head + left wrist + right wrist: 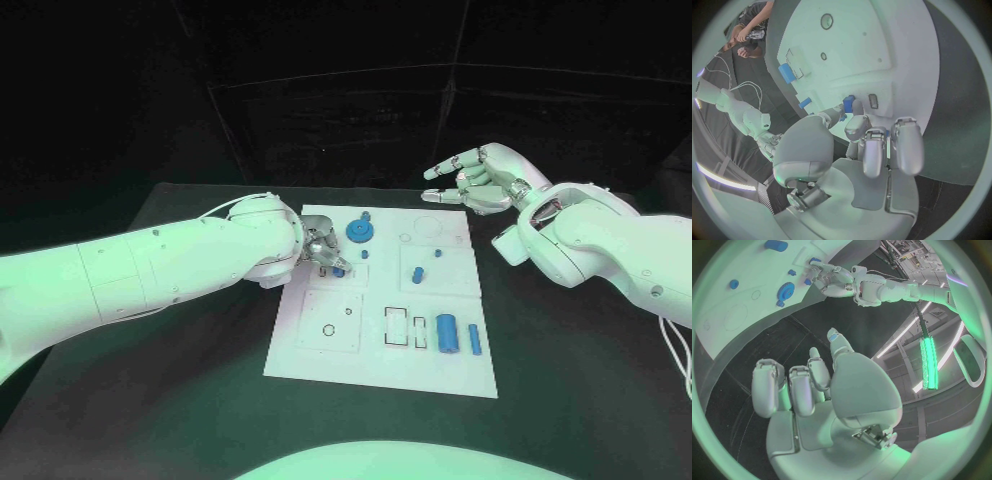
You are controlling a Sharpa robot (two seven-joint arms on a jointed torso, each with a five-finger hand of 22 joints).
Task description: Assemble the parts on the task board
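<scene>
The white task board (387,345) lies in the middle of the black table. My left hand (320,250) is low over the board's far left part and pinches a small blue part (849,104) between thumb and finger, its tip against the board (861,45). My right hand (476,178) hangs above the table beyond the board's far right corner, fingers loosely bent, holding nothing. On the board lie a round blue gear (361,233), a short peg (417,273), a thick cylinder (447,333) and a thin bar (475,339). The right wrist view shows my right hand (817,385), the gear (786,291) and my left hand (832,280).
A few tiny blue pieces (365,254) (437,252) sit on the board's far half. Outlined recesses (397,327) mark its near half. Black table (173,400) surrounds the board, with open room at the near left and near right. Cables (675,345) trail along my right arm.
</scene>
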